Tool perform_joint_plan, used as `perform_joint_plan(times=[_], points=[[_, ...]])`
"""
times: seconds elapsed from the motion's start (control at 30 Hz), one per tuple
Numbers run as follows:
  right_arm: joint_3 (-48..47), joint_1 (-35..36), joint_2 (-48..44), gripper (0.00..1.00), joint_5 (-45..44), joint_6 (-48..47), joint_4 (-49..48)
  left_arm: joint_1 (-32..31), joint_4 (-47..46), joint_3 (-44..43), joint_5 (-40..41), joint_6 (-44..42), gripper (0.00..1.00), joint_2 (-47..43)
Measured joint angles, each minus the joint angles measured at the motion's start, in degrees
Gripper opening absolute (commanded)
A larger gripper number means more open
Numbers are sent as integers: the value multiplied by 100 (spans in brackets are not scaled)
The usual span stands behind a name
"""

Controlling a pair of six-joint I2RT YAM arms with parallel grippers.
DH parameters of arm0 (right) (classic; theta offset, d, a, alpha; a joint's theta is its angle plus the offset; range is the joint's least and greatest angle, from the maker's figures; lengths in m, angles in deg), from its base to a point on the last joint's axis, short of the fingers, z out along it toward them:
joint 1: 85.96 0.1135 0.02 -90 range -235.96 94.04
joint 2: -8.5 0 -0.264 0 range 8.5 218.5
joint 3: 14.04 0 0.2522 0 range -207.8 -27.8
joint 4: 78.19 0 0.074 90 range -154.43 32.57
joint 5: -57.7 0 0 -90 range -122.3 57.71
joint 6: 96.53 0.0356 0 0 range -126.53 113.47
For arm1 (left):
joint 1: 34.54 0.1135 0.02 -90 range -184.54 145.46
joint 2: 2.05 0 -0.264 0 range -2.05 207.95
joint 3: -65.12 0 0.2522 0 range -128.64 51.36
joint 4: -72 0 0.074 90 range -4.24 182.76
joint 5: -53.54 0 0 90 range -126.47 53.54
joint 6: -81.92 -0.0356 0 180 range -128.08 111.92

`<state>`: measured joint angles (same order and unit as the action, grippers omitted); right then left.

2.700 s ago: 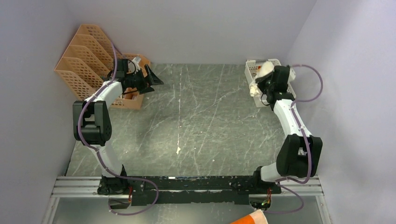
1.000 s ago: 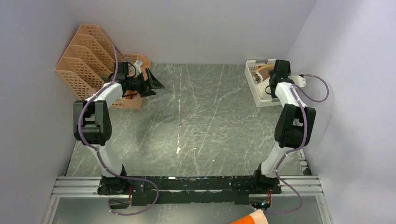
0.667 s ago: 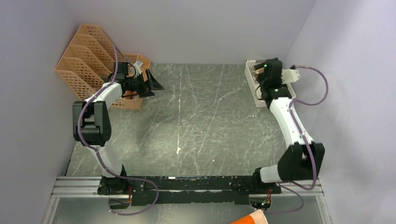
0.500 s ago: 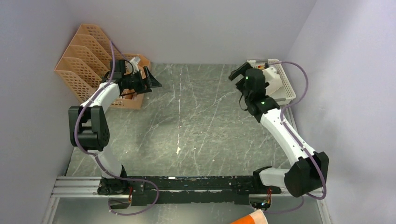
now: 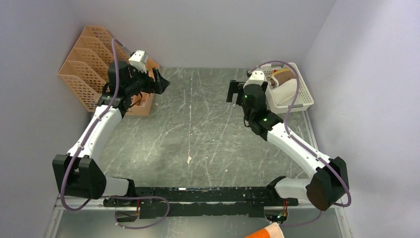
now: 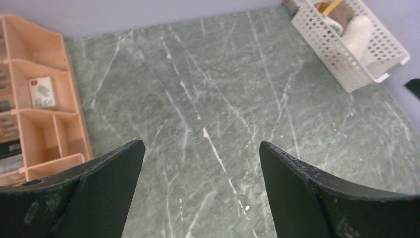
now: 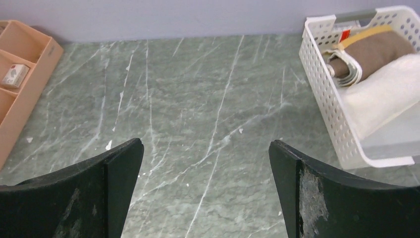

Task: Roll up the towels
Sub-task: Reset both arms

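Both towels lie rolled in the white basket (image 5: 303,94) at the back right: the brown-tan towel (image 7: 376,52) at the far end, the cream-white towel (image 7: 386,96) beside it on the near side. The left wrist view shows them far off, the brown-tan towel (image 6: 346,12) and the cream-white towel (image 6: 357,30). My right gripper (image 5: 236,90) hangs just left of the basket, open and empty, over bare table (image 7: 205,143). My left gripper (image 5: 157,81) is at the back left by the organizer, its jaws wide apart with nothing between them (image 6: 200,144).
An orange slotted organizer (image 5: 84,64) stands in the back left corner, with a small box (image 6: 42,91) in one compartment. Grey-green marbled table (image 5: 198,129) stretches between the arms. Purple walls close in the left, back and right. An orange object (image 5: 265,232) pokes in at the bottom edge.
The right gripper, earlier at the basket with the cream-white towel, has let go and swung left away from the basket. The left arm has risen and stayed by the organizer.
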<state>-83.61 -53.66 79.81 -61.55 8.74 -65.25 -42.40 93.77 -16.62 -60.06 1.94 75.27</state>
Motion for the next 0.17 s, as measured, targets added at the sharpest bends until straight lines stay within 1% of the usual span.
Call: perform_joint_plan(times=[0.17], points=[[0,2,-2,100,15,-398,-326,22,-61,372,210,-31,99,-52]])
